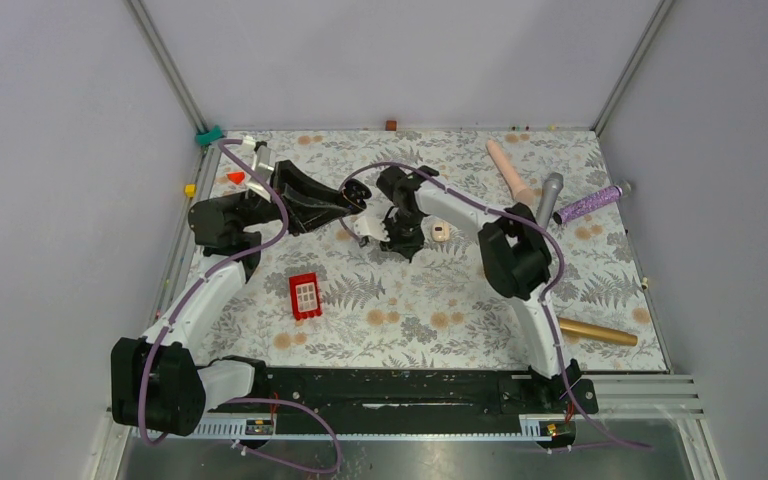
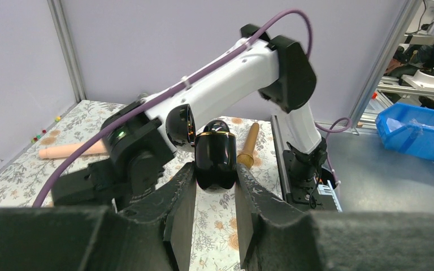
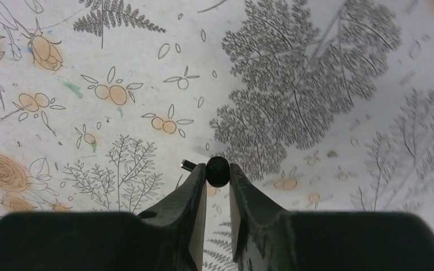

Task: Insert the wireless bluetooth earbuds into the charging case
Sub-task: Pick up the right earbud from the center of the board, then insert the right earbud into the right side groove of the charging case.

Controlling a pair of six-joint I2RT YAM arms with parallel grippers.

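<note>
My left gripper [image 2: 216,182] is shut on the charging case [image 2: 216,155], a glossy black shell with a gold rim, its lid [image 2: 181,125] hinged open to the left. In the top view the case [image 1: 353,194] hangs above the mat's back middle at the left gripper [image 1: 344,206]. Just to its right, my right gripper [image 1: 397,243] points down at the mat. In the right wrist view the right gripper [image 3: 217,174] is shut on one tiny black earbud [image 3: 217,169]. The bulb sits between the fingertips and the short stem [image 3: 187,165] sticks out to the left.
A red block [image 1: 305,296] lies on the floral mat left of centre. A small beige piece [image 1: 441,232] sits beside the right gripper. Beige [image 1: 510,170], grey [image 1: 549,198] and purple [image 1: 590,204] cylinders lie at the back right, a gold one [image 1: 597,331] at the front right.
</note>
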